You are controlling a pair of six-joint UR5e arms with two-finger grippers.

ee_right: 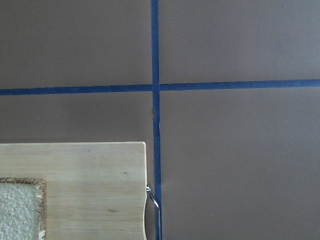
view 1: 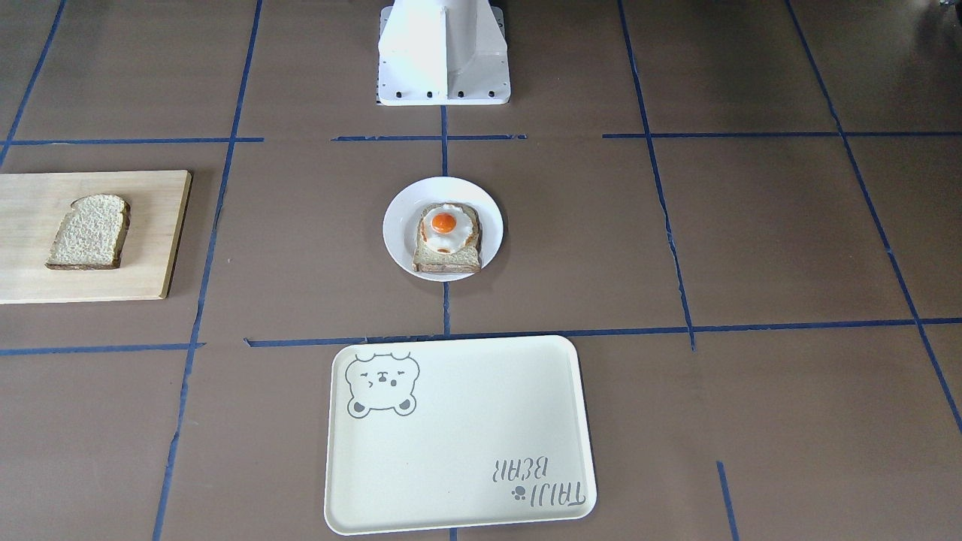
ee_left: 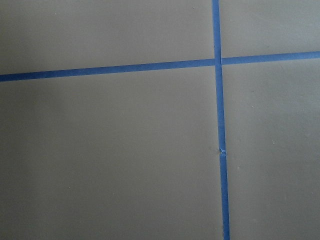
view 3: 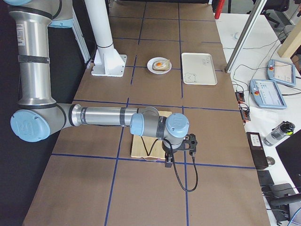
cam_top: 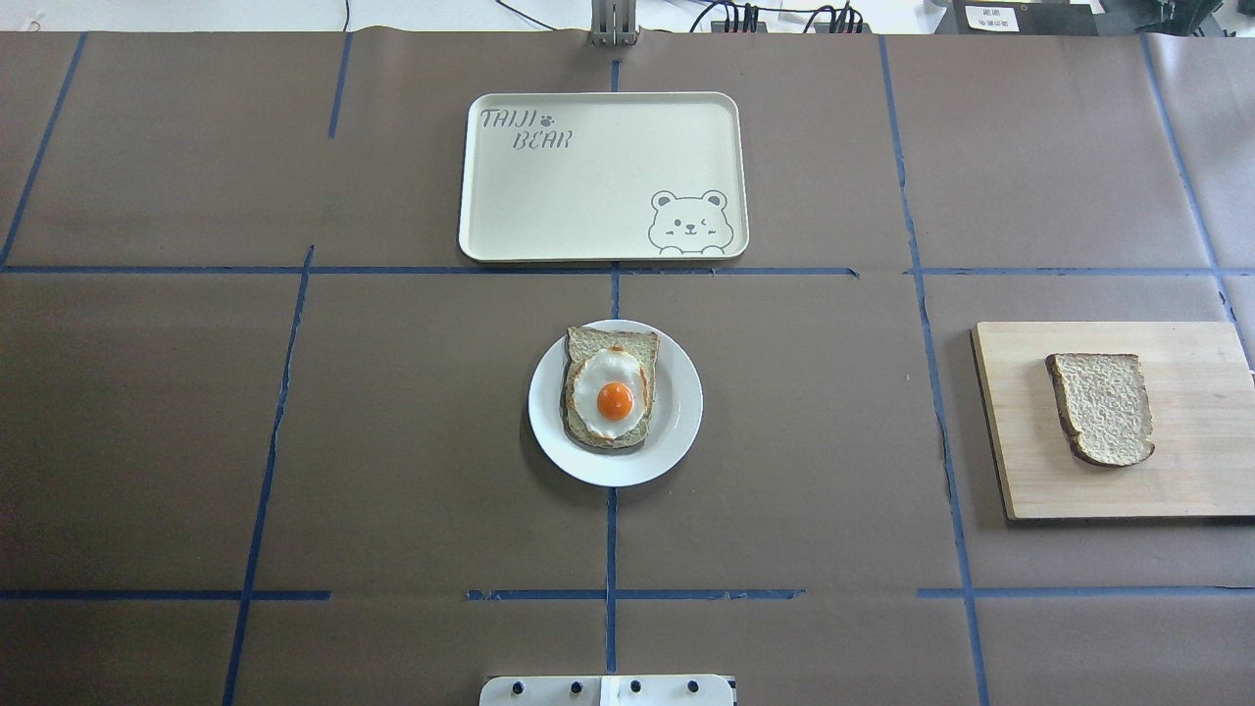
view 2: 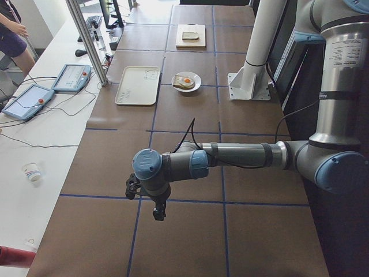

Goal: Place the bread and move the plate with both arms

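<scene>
The plain bread (cam_top: 1103, 407) lies on a wooden board (cam_top: 1206, 441) at the table's right; it also shows in the front view (view 1: 89, 231) and at the right wrist view's corner (ee_right: 17, 210). The white plate (cam_top: 677, 431) sits mid-table and carries a slice topped with a fried egg (cam_top: 610, 397). My left gripper (view 2: 157, 210) hangs over bare table far out to the left. My right gripper (view 3: 168, 162) hangs past the board's outer edge. Both show only in the side views, so I cannot tell whether they are open or shut.
A cream tray with a bear drawing (cam_top: 598, 176) lies beyond the plate. The white pedestal (view 1: 443, 52) stands on the robot's side of the plate. Control pendants (view 2: 34, 98) and cables lie on the white bench beyond the table.
</scene>
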